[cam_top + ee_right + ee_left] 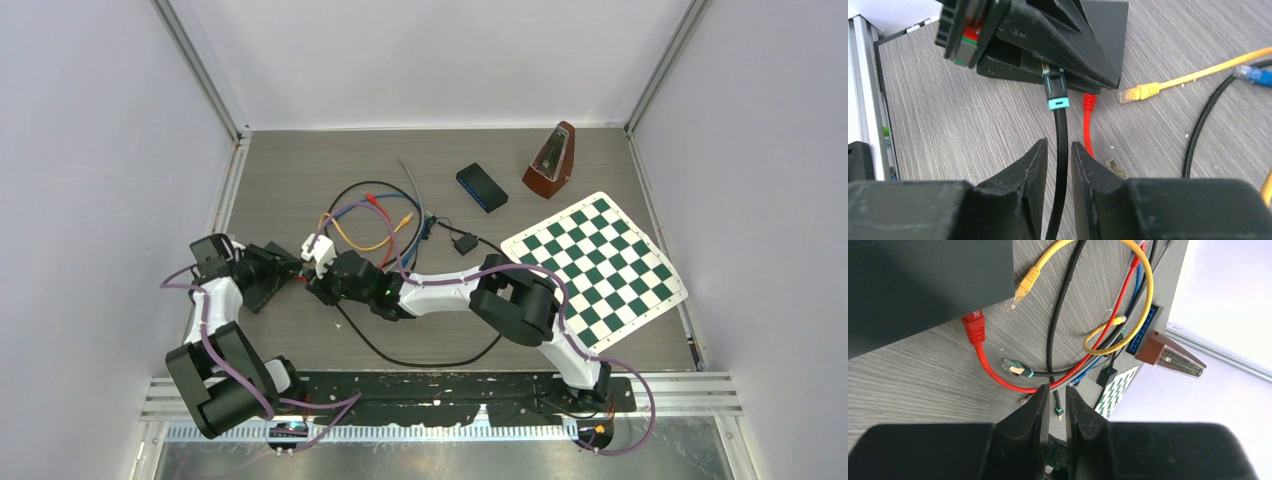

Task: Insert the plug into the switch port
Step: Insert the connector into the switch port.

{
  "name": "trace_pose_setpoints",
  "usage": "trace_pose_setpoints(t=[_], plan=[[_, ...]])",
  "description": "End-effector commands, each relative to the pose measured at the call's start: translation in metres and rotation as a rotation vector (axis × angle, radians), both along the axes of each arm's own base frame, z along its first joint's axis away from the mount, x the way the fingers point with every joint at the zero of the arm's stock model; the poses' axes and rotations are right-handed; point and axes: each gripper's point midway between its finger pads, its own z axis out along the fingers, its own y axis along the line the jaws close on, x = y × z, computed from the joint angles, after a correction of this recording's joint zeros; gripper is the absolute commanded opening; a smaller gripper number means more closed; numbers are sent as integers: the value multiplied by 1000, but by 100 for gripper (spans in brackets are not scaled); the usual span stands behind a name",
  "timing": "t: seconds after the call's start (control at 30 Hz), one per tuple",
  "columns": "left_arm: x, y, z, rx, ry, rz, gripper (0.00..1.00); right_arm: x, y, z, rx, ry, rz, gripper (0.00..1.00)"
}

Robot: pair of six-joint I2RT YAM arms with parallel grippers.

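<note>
Top view: the action huddles near the left edge of the grey wood-grain surface (290, 165). Left wrist: left tool (1057, 390) nearly together, dark grey switch box (923, 285) ahead. Right wrist: teal-collared black plug (1056, 90) pinched in the left tool beside that box; right tool (1059, 145) slightly apart around the cable (1062, 125). A skewed pinch could jam the insertion!

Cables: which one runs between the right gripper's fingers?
The black cable with the teal-collared plug; the red cable, yellow cable and blue cable lie on the table beside it.
</note>
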Motion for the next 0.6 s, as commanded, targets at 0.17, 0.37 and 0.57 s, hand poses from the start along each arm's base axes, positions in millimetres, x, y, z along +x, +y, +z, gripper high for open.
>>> trace_pose_setpoints(t=[0.17,0.37,0.57], plan=[[0,-3,5,11,-32,-38,12,1,14,61,156,-137,47,38],[1,-5,9,10,-50,-49,13,3,16,72,180,-156,49,37],[1,-3,12,30,-54,-40,15,4,20,73,193,-153,48,17]])
